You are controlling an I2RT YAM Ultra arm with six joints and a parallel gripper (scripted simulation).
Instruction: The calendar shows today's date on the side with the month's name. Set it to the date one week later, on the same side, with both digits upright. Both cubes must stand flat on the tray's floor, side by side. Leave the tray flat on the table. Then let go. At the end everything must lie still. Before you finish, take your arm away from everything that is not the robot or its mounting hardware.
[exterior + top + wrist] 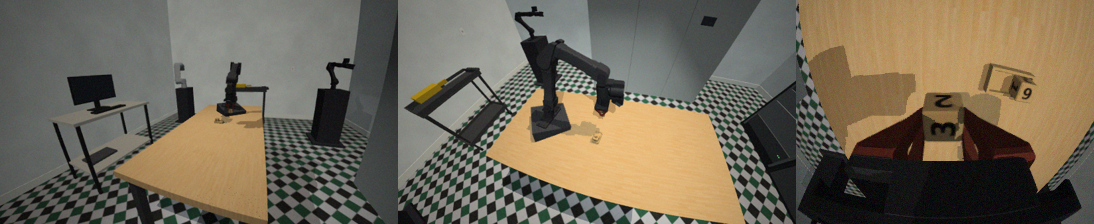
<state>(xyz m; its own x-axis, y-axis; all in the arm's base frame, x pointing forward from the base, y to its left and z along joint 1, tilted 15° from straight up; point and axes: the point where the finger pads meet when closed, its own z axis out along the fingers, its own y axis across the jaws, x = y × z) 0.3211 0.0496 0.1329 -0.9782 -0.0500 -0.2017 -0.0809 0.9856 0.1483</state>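
Observation:
My gripper [601, 112] [230, 109] [943, 113] is shut on a wooden cube, with one dark red finger on either side. It holds the cube in the air, off to one side of the tray. The wrist view shows a 3 on the held cube's face nearer the gripper and a 2 on its far face, both turned sideways. The small wooden tray [596, 142] [999, 80] lies on the table [663, 149] [212, 159]. The other cube [1025, 91] sits at the tray's right end in the wrist view, showing a 6 or 9 and a partly visible mark.
The arm's dark base [550, 124] [231, 109] stands on the table beside the tray. A dark shelf cart with a yellow object [429, 91] stands off the table's end. A desk with a monitor [92, 89] stands apart from the table.

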